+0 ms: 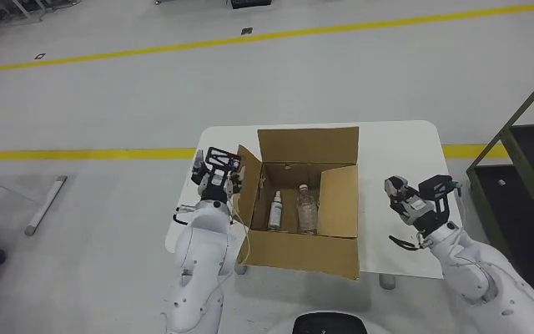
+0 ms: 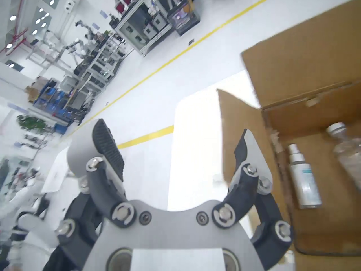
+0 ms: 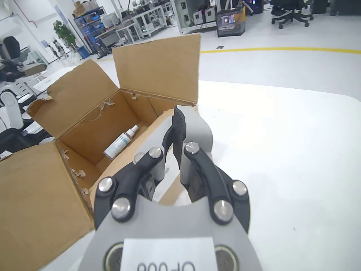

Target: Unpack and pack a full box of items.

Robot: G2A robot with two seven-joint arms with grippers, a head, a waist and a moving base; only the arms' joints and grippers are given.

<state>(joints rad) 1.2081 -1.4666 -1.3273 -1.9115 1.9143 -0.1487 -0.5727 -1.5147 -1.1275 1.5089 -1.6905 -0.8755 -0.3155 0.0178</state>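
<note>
An open cardboard box [image 1: 306, 250] stands on the white table [image 1: 400, 142], flaps spread. Inside lie a white spray bottle [image 1: 274, 210] and a clear plastic bottle [image 1: 307, 209], side by side. The left wrist view shows the spray bottle [image 2: 304, 181] and the clear bottle [image 2: 348, 150] on the box floor. My left gripper [image 2: 176, 139] hovers open beside the box's left flap [image 2: 239, 131], holding nothing. My right gripper [image 3: 178, 131] is shut and empty, over the table just right of the box [image 3: 70, 119].
A dark metal rack [image 1: 501, 171] stands off the table's right edge. Bare table surface [image 3: 282, 142] extends to the right of the box. Yellow floor lines [image 1: 92, 154] run behind the table.
</note>
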